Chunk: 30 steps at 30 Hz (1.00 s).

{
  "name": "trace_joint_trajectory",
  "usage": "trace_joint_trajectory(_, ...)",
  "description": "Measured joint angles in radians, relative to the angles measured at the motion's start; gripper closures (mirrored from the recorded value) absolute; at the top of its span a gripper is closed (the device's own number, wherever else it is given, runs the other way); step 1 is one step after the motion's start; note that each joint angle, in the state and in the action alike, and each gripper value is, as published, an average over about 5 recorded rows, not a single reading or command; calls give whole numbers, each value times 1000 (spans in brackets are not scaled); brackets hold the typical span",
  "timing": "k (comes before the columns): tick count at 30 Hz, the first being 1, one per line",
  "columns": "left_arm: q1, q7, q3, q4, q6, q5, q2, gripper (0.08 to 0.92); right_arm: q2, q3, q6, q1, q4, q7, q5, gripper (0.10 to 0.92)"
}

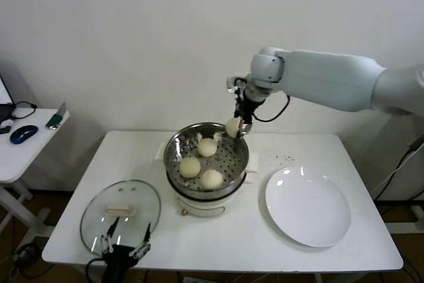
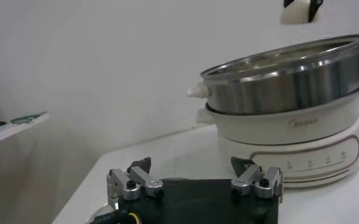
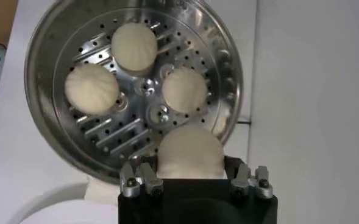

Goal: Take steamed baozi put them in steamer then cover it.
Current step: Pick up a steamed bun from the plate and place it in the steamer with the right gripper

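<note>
Buns first: 3 small round cream-white dough buns (image 1: 199, 162) lie inside the round shiny steel steamer basket (image 1: 173, 157) on its cream-white pot base, which stands on the white bench (image 1: 358, 154). The right pincer (image 1: 237, 126) hangs over the basket's back rim, clamped on a 4th cream-white bun (image 1: 232, 126). The round clear glass lid (image 1: 99, 213) lies flat on the bench, beside the steamer. The left pincer (image 1: 124, 241) sits low at the lid's near edge, fingers apart. A flat round white plate (image 1: 307, 206) lies on the steamer's other side.
</note>
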Motion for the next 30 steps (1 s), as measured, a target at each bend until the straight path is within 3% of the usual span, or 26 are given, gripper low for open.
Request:
trace_joint_trajectory(21, -27, 0, 15, 34, 4, 12, 0, 177, 110, -41, -1, -145, -62, 14, -38, 326)
trace_joint_trajectory(30, -28, 0, 12, 29, 4, 19, 3, 177, 112, -23, -1, -160, -75, 5, -59, 206)
